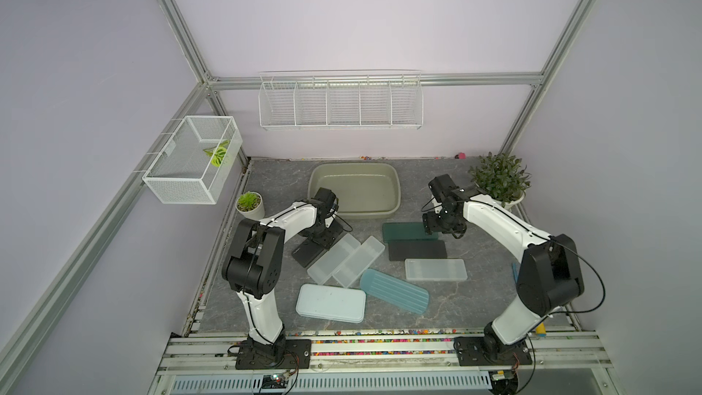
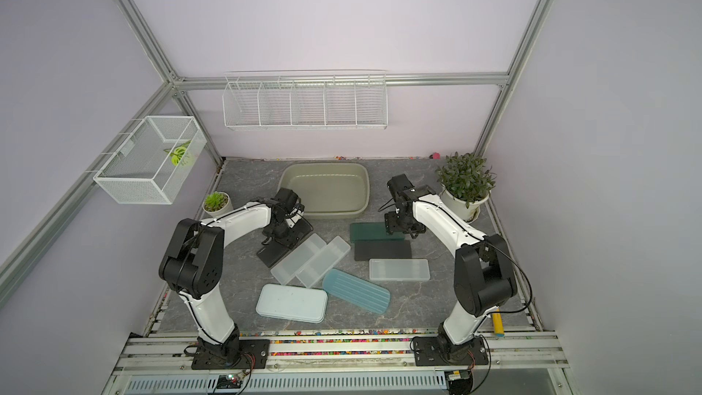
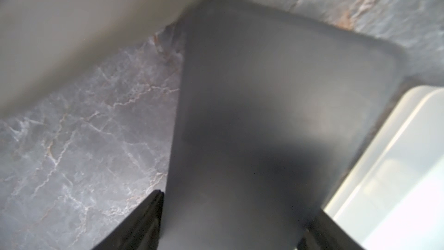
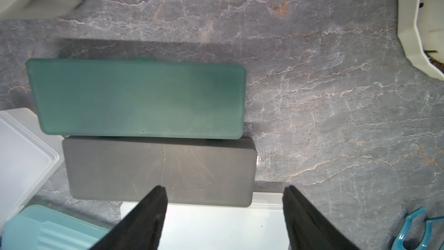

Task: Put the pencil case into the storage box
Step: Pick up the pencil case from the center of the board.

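— Olive-beige plastic, 1 tub: the storage box (image 1: pixel 357 188). Position?
— Far middle of the grey marbled surface (image 1: pixel 475 298), close to the back wall. All 8 cases lie outside it.
— Item 2, the black pencil case (image 1: pixel 305 253)?
— Just outside the box's near left corner, lying aslant, far end close to the box wall. The left fingers (image 3: pixel 144 224) are closing on its 2 long edges. The wrist view there is blurred; whether the case rests on the surface or hangs clear of it, I cannot tell.
— And the right fingers (image 4: pixel 149 222)?
— Spread apart, gripping nothing, above the right ends of the dark green case (image 4: pixel 139 97) and the dark grey case (image 4: pixel 156 164). Those 2 lie side by side, long edges meeting, in front of the box's near right corner.
— Other cases?
— 1 pair of clear cases (image 1: pixel 334 259), parallel and touching, just beside the black one. 1 more, the third clear case (image 1: pixel 435 269), just in front of the dark grey one. 1 ribbed blue case (image 1: pixel 395 290) and 1 pale blue flat case (image 1: pixel 330 302), nearest the arm bases, close together.
— Fixtures?
— 1 white wire rack (image 1: pixel 340 108) with dividers on the back wall; 1 white mesh basket (image 1: pixel 171 169) on the left wall, a green leaf inside; 1 succulent pot (image 1: pixel 250 205) left of the box; 1 leafy potted plant (image 1: pixel 499 176) in the far right corner.
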Robot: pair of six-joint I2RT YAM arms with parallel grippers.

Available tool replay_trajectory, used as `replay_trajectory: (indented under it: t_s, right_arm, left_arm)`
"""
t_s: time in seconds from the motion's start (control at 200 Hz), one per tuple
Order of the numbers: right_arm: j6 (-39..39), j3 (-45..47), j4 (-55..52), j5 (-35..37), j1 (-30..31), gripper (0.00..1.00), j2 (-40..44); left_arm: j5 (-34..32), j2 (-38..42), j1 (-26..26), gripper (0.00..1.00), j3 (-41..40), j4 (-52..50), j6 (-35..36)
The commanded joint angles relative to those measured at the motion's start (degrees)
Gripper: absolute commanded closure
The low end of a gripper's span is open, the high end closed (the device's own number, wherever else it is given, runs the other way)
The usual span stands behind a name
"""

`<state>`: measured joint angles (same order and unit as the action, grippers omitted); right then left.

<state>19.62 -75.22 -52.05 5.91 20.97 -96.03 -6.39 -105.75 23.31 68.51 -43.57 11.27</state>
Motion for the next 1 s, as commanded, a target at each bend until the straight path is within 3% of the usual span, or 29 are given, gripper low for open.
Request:
replay_trajectory:
  t_s: [0.0,0.355,0.625,0.995]
  right_arm:
    - [-0.47,0.77,-0.46,0.0,-0.23,0.19,1.53]
    - [0.31,-1.46,0.19,-0.72,-0.24,0.2,-0.17]
    - [0.77,-1.92,1.08,-1.77,-0.24,0.21,-0.87]
    - [1.03,-1.95,1.41,-2.32,-0.23,0.21,-0.61]
  left_arm:
    - [0.29,0.49,0.4,0.23,-0.62,-2.37,-1.46]
    - [-1.97,8.02,0.35,0.4,1.47,-7.27,-3.43]
    - [-0.87,13.54,0.32,0.4,9.01,-11.08,-8.71]
    - [-1.39,-4.41,0.36,0.43,34.42,-4.2,-16.86]
